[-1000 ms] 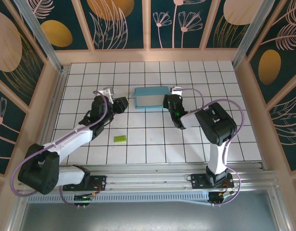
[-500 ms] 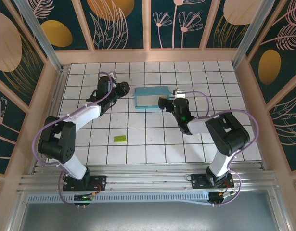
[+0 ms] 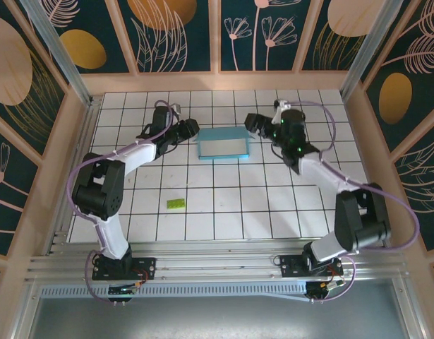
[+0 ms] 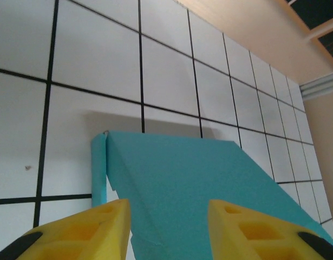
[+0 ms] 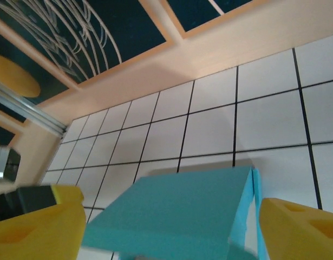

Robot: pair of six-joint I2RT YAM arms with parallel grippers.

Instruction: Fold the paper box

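Shallow light-blue card box [image 3: 222, 143] at upper centre of white tiled bench [image 3: 224, 205]; left jaws and right jaws apart, flanking it.

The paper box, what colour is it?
The paper box is teal blue, shown best in the left wrist view.

The paper box [image 3: 222, 143] lies on the tiled table [image 3: 224, 212], centre rear. The left gripper [image 3: 191, 128] is just beside its left end, and the right gripper [image 3: 250, 121] is near its right rear corner. A small rectangular piece [image 3: 176, 203] lies well apart, front-left.
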